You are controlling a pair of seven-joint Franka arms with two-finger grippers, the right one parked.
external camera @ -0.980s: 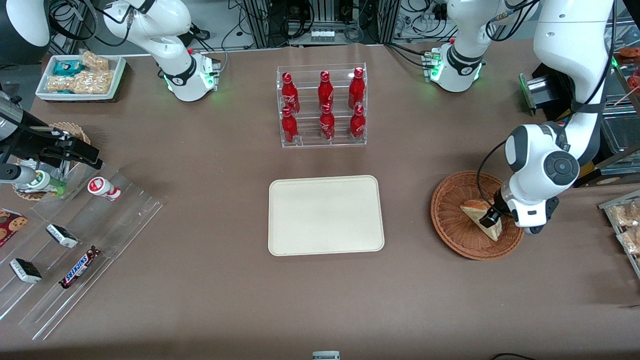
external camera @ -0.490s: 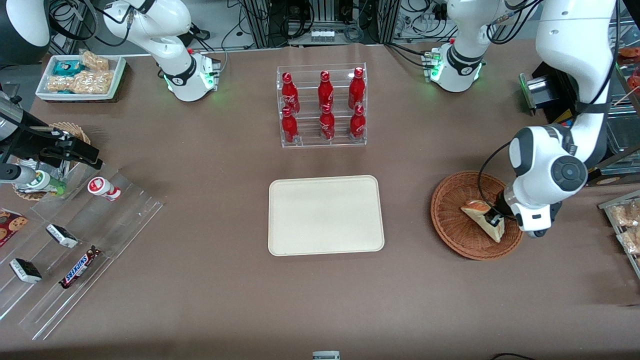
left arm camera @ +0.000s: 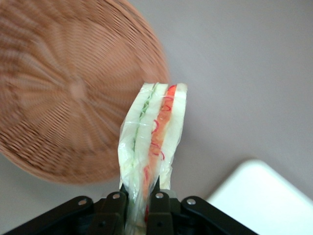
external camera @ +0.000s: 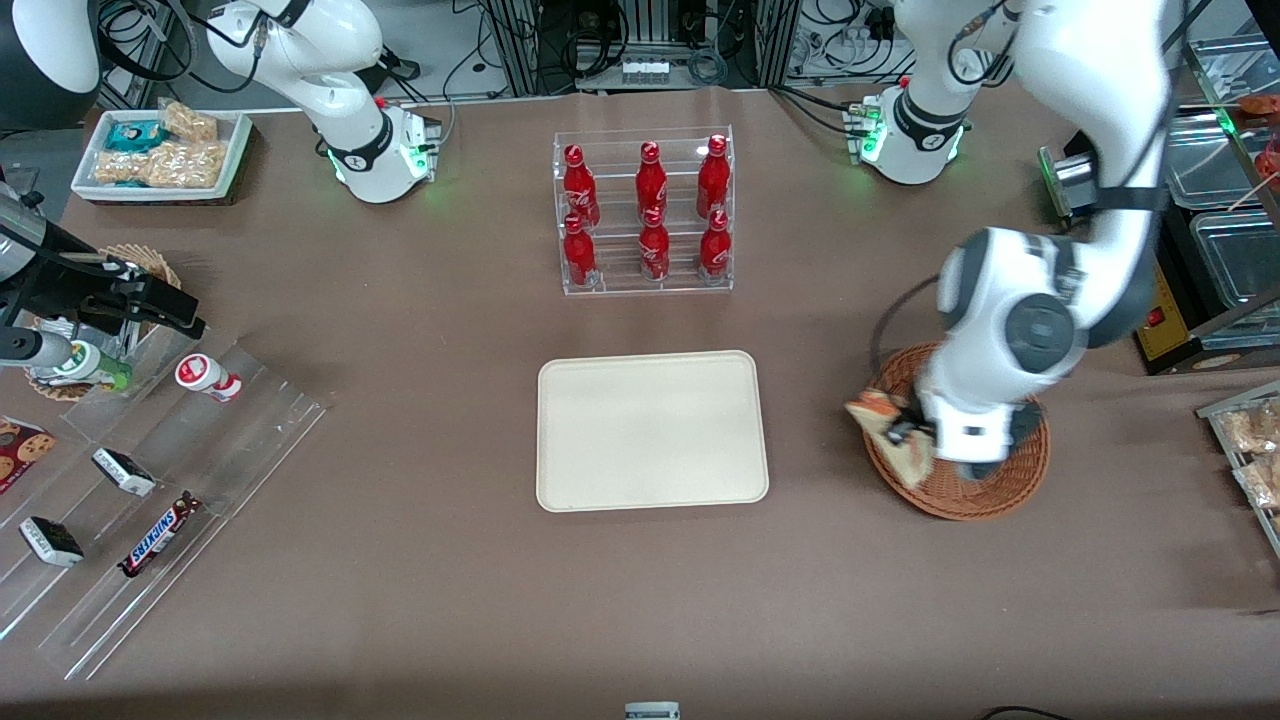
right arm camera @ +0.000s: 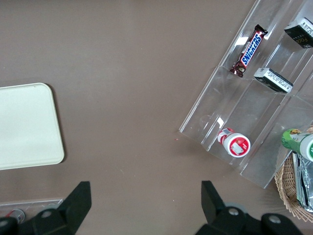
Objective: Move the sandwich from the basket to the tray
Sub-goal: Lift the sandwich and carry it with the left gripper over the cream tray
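My left gripper (external camera: 908,437) is shut on the sandwich (external camera: 885,428), a plastic-wrapped wedge of white bread with red and green filling, and holds it in the air above the basket's rim on the side toward the tray. In the left wrist view the sandwich (left arm camera: 152,142) stands pinched between the two black fingers (left arm camera: 162,208), with the gripper (left arm camera: 138,208) around its base. The round brown wicker basket (external camera: 1000,490) lies below it, also in the left wrist view (left arm camera: 68,93). The cream tray (external camera: 650,430) lies at the table's middle; a corner shows in the left wrist view (left arm camera: 264,196).
A clear rack of red cola bottles (external camera: 645,210) stands farther from the front camera than the tray. A clear stepped display (external camera: 150,490) with snack bars and a small bottle lies toward the parked arm's end. A white tray of snacks (external camera: 165,150) sits by the parked arm's base.
The gripper has lifted the sandwich out of the basket and carried it toward the tray, to above the basket's rim. The arm has swung the same way.
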